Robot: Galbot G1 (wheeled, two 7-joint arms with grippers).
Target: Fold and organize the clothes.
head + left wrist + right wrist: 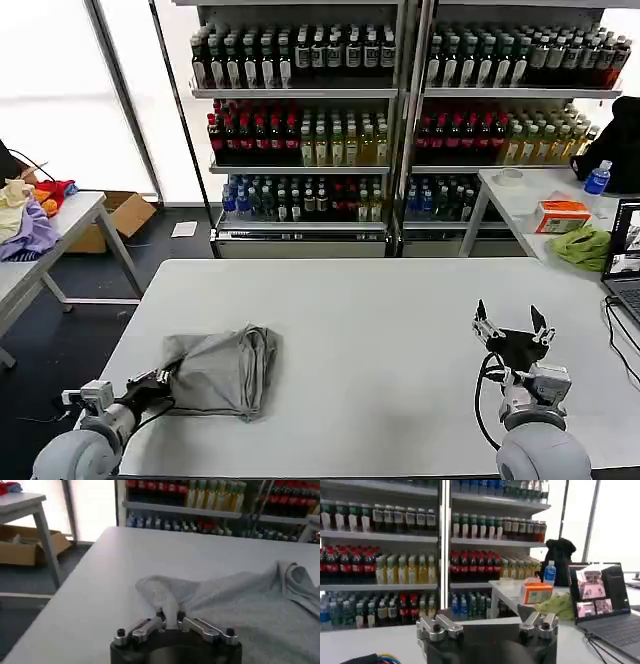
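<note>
T-shirt (222, 370) lies bunched and partly folded on the near left part of the white table (380, 330), a loose hump rather than a flat stack. My left gripper (169, 618) sits low at its near left edge with the jaws pinched narrow on a raised tuck of grey cloth. My right gripper (512, 330) hangs over bare table well to the right, jaws spread wide, holding nothing.

For this step I'd want a firm bite before any pull: I judge the pinch to be on one thin ridge, so a quick drag could slip it free or haul the whole bundle along. A slow, low draw that lets the cloth trail flat seems best, with the right gripper free to pin the far side.

I can read no brand, label or print on the shirt; the shelf bottles are too small to read.
</note>
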